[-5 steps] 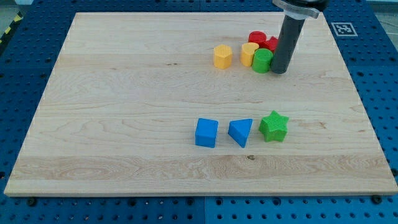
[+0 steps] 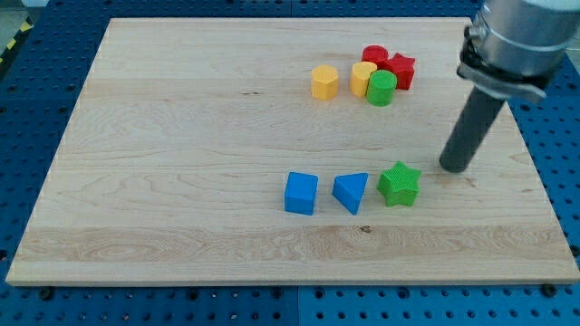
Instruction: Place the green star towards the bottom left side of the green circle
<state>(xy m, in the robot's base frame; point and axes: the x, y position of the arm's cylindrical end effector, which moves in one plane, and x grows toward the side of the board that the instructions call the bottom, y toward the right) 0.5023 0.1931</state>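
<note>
The arm carries no jaws, only a dark rod; my tip rests on the worktop just right of and slightly above the green star, holding nothing. The green circle sits well apart toward the view's top, among yellow and red blocks.

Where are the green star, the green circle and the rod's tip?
green star (image 2: 399, 184), camera view, middle of its top face
green circle (image 2: 381, 88), camera view, its top face
my tip (image 2: 454, 168), camera view, rod's very lower end
</note>
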